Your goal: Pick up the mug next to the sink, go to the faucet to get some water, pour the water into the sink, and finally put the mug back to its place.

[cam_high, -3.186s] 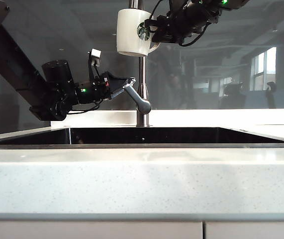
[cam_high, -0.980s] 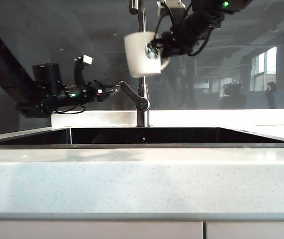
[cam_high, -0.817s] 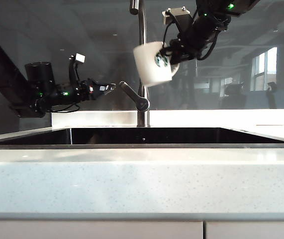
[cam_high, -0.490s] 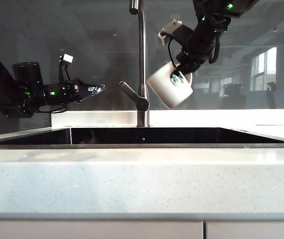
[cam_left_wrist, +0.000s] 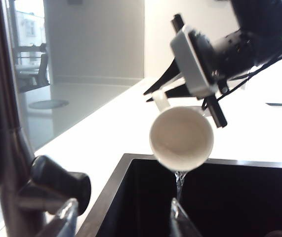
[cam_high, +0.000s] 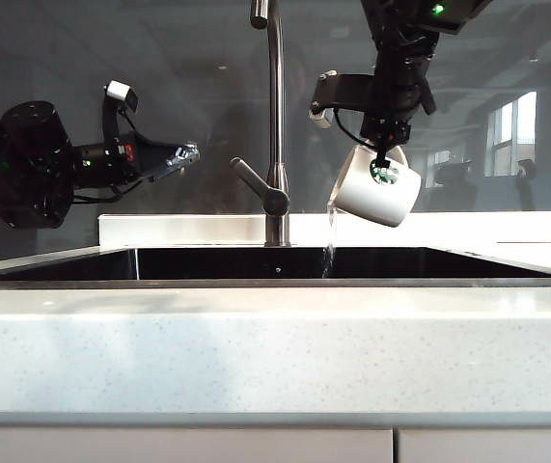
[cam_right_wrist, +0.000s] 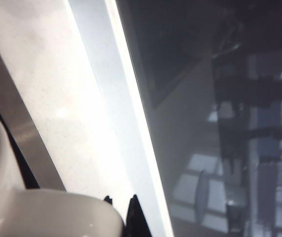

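The white mug (cam_high: 376,193) hangs tipped, mouth down, to the right of the faucet (cam_high: 275,106) and above the sink (cam_high: 507,267). A thin stream of water (cam_high: 330,231) falls from its lip into the basin. My right gripper (cam_high: 388,154) comes from above and is shut on the mug's handle; the right wrist view shows the mug (cam_right_wrist: 47,212) against the right gripper (cam_right_wrist: 121,200). My left gripper (cam_high: 183,154) hovers open, left of the faucet lever (cam_high: 256,183), holding nothing. In the left wrist view the mug's mouth (cam_left_wrist: 181,138) faces the camera beyond the left gripper (cam_left_wrist: 122,219).
The speckled white counter (cam_high: 275,347) runs along the front of the sink, with more counter (cam_high: 468,227) behind it. A dark glass wall (cam_high: 507,96) stands at the back. The faucet column (cam_left_wrist: 5,123) and lever knob (cam_left_wrist: 61,177) sit close to my left fingers (cam_left_wrist: 66,217).
The right arm carried the mug from under the faucet to its right and lower, and tipped it over; water now runs out. The left gripper drew back left from the lever.
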`<state>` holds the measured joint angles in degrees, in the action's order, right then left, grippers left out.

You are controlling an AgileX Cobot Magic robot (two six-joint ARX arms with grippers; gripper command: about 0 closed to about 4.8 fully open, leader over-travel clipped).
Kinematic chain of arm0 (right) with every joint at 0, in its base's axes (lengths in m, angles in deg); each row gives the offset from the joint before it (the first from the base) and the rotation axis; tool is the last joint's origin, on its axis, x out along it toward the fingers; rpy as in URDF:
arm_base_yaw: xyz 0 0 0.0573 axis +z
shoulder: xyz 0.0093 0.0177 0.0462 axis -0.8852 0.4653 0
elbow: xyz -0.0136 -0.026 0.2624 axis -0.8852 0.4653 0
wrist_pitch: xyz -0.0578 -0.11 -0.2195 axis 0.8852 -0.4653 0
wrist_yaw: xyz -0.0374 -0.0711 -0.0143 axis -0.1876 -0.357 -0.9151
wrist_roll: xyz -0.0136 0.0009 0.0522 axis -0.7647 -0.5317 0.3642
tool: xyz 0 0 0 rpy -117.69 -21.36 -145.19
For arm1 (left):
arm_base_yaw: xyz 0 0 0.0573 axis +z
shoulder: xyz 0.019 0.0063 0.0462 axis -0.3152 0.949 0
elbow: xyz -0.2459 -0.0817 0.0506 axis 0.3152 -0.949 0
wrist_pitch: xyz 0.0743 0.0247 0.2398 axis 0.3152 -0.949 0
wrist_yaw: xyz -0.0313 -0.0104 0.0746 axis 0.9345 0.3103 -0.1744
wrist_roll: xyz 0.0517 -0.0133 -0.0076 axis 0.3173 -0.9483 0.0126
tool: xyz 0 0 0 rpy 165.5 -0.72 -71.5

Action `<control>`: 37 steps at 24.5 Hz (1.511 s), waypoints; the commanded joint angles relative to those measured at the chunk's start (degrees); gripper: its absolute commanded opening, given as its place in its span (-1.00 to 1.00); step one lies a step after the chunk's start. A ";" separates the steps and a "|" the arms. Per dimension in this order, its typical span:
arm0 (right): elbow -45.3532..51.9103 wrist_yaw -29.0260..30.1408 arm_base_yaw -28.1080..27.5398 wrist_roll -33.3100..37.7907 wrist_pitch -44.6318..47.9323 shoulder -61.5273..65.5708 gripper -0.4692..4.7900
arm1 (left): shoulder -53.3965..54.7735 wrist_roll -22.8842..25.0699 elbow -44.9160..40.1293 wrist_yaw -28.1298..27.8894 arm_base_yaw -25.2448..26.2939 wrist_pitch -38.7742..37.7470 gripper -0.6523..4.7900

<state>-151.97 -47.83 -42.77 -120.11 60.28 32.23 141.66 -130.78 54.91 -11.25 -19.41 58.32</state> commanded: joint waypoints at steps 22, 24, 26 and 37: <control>-0.81 -0.92 3.37 -31.43 10.51 -4.11 -0.86 | -0.46 -6.25 0.22 -2.19 0.39 3.13 0.12; -0.81 -1.05 3.37 -32.26 10.45 -4.11 -0.86 | -0.46 -6.25 0.22 -2.27 0.39 3.13 0.12; -0.81 -0.96 3.39 -32.46 10.49 -4.15 -0.86 | -0.46 -6.25 0.22 -2.29 0.39 3.13 0.12; -0.81 -0.79 3.39 -35.76 10.95 -5.05 -0.86 | -0.46 -8.48 0.22 -2.27 0.31 3.13 0.12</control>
<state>-151.99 -48.53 -39.55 -154.29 67.64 28.78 141.62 -138.36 54.98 -13.39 -19.04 59.56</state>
